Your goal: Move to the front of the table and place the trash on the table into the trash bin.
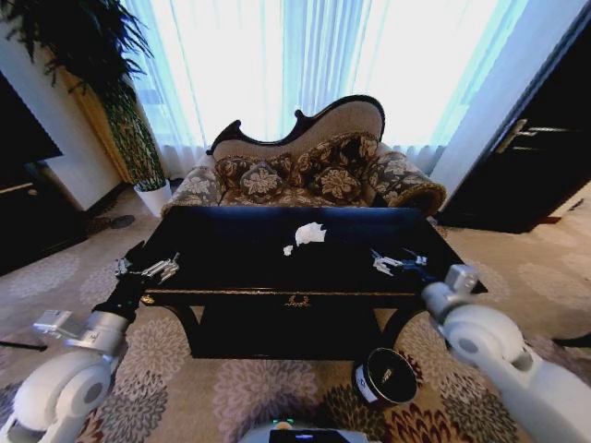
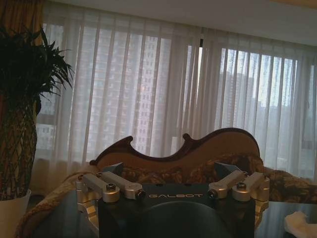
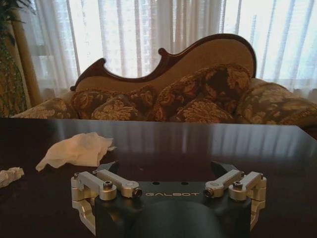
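Our right gripper (image 1: 399,262) hovers over the right-hand part of the table (image 1: 231,242), its fingers spread apart with nothing between them; from its own wrist camera the right gripper (image 3: 167,169) shows both dark fingertips wide apart above the glossy top. Our left gripper (image 1: 148,269) hangs at the table's left front corner, also spread wide and empty, and in its wrist view the left gripper (image 2: 169,168) points toward the sofa (image 1: 309,166) and the curtained window (image 2: 163,84) behind it. The table, dark and glossy with gold trim along its front edge, stands straight before us. On its top, near the middle and toward the far side, lies the white crumpled tissue wad (image 1: 310,233), and just beside it, nearer to us, a tiny white scrap (image 1: 288,250). Seen from the right wrist, the tissue wad (image 3: 77,149) lies flat on the top, well apart from the gripper's fingers, with the scrap (image 3: 10,175) a little way off from it. The trash bin (image 1: 384,377), small, black and pale-rimmed, stands on the patterned carpet (image 1: 231,392) in front of the table, below its right half and close to our right arm. A tall potted plant (image 1: 120,111) stands at the left of the window.
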